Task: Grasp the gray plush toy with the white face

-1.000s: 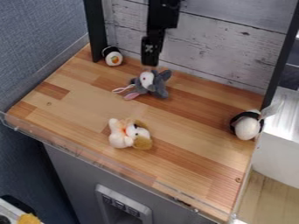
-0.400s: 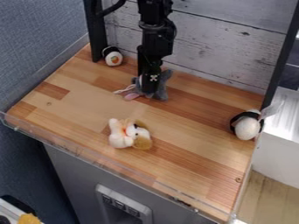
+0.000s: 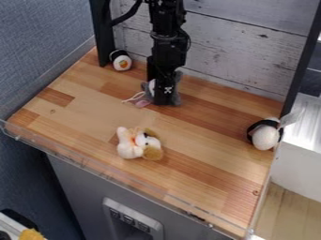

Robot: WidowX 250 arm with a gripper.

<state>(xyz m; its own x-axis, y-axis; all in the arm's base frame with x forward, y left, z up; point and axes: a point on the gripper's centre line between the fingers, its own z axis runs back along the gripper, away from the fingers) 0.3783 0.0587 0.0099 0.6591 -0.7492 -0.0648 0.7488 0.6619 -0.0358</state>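
Observation:
The black gripper (image 3: 164, 99) is low at the upper middle of the wooden surface, right over a grey plush mouse (image 3: 175, 97) and covering much of it. The mouse's pale face shows at the gripper's left side, with a pink foot and a thin light string lying further left. Nearer the front lies a cream and brown plush dog (image 3: 130, 146). At the right edge sits a round black-and-white plush (image 3: 264, 136). A smaller black-and-white plush with an orange spot (image 3: 122, 62) rests in the back left corner.
Behind the gripper stands a whitewashed plank wall (image 3: 232, 51), with dark posts at both sides. A clear rim (image 3: 94, 165) runs along the front edge. A white box (image 3: 301, 152) stands right of the surface.
From above the back of the surface, the arm has come down over the grey mouse, which it now largely hides. The other plush toys have stayed where they were.

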